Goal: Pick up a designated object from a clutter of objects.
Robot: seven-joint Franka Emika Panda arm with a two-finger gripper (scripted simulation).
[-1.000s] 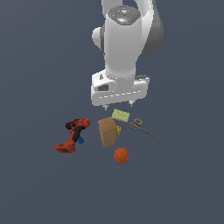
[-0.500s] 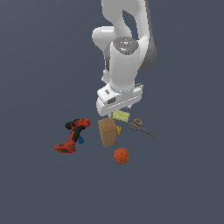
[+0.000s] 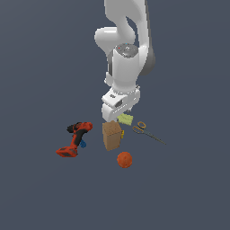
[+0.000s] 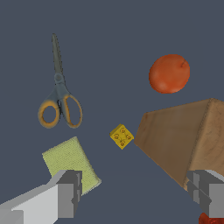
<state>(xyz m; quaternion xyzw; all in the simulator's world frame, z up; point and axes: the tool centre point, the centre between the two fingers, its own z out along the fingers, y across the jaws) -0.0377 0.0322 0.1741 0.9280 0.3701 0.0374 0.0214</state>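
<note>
going l to r in the exterior view: red drill (image 3: 74, 139) lies apart w/ a small blue piece (image 3: 83, 144) beside it, then tan box (image 3: 112, 135), orange ball (image 3: 125, 159) in front, scissors (image 3: 148, 131) off to the right. vs a sec ago the arm has swung and dropped, gripper (image 3: 117, 113) now low over the yellow-green pad (image 3: 125, 119), just behind the box. wrist view: jaws wide, empty, one finger (image 4: 65, 192) overlapping the pad (image 4: 71, 162), tiny yellow block (image 4: 122, 136) between pad & box. prob not centred yet; needs shifting before closing.
</note>
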